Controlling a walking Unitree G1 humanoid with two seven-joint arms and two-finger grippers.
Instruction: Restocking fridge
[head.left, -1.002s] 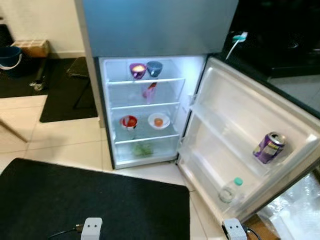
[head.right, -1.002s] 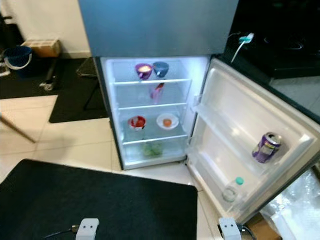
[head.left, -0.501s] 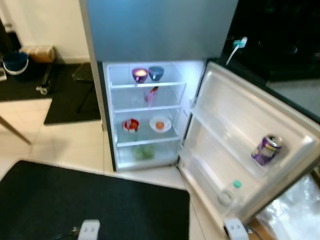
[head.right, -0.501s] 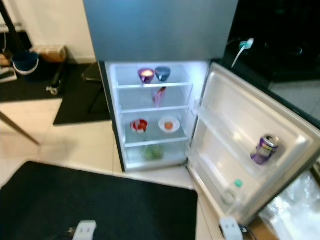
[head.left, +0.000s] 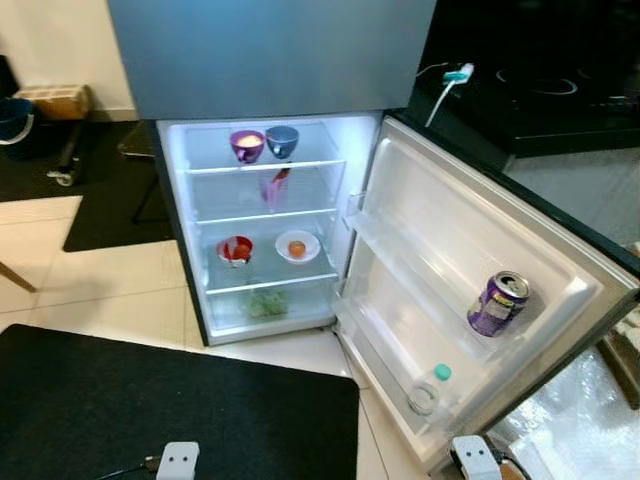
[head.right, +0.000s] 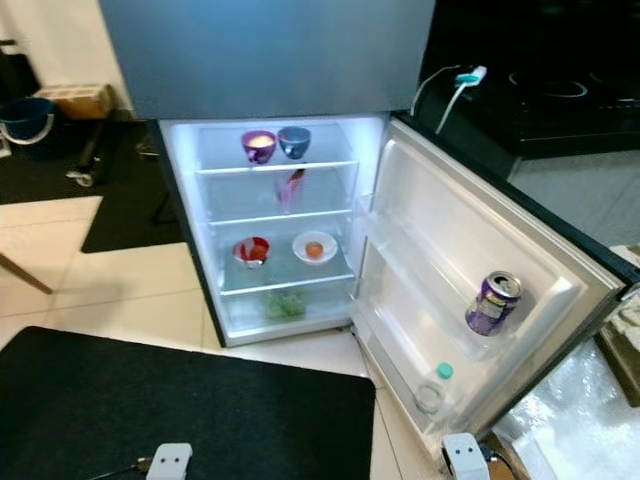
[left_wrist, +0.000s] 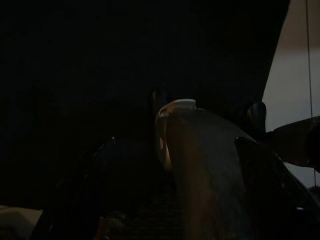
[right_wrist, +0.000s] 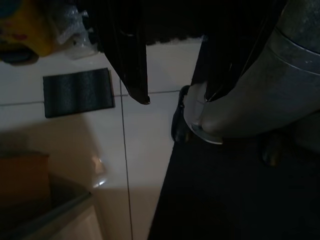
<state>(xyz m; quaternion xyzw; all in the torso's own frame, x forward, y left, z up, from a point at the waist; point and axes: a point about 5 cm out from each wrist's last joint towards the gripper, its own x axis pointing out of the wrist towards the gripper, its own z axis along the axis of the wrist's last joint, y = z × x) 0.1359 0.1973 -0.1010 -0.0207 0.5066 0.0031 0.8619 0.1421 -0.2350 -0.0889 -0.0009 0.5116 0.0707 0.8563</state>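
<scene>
**Open fridge, tiled kitchen floor**

The fridge (head.left: 265, 225) stood open at 12 o'clock on pale tiles (head.left: 100, 290); a black mat (head.left: 150, 410) lay at 6. A can (head.left: 497, 304) sat in the door (head.left: 470, 270). Both grippers' state: cannot tell.

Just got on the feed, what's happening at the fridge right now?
The robot stands facing the fridge, whose lower door is swung wide open. Nothing is being handled; both arms hang low. Inside, two bowls sit on the top shelf and a red bowl and white plate lower down. The door racks hold a purple can and a bottle.
</scene>
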